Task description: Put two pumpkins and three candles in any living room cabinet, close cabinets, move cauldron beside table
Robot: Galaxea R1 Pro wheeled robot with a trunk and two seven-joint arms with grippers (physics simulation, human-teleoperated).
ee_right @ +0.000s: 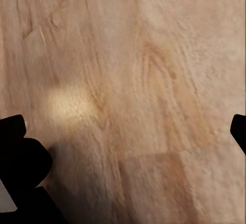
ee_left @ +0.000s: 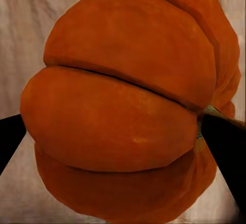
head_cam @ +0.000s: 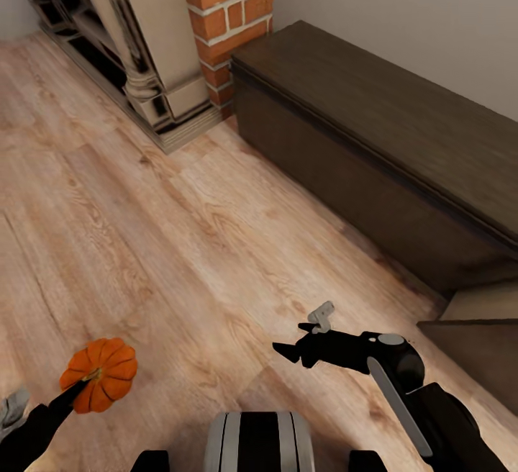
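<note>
One pumpkin (head_cam: pixel 101 374) between left gripper (head_cam: pixel 75 386) fingers, one cabinet (head_cam: pixel 374 148) beyond.

The robot's left arm reaches in low at the left, its left gripper (head_cam: pixel 85 384) clamped on a pumpkin (head_cam: pixel 102 373), one dark finger on each side. The right arm extends forward at the right, its right gripper (head_cam: pixel 293 342) with fingers spread wide, holding nothing.
</note>
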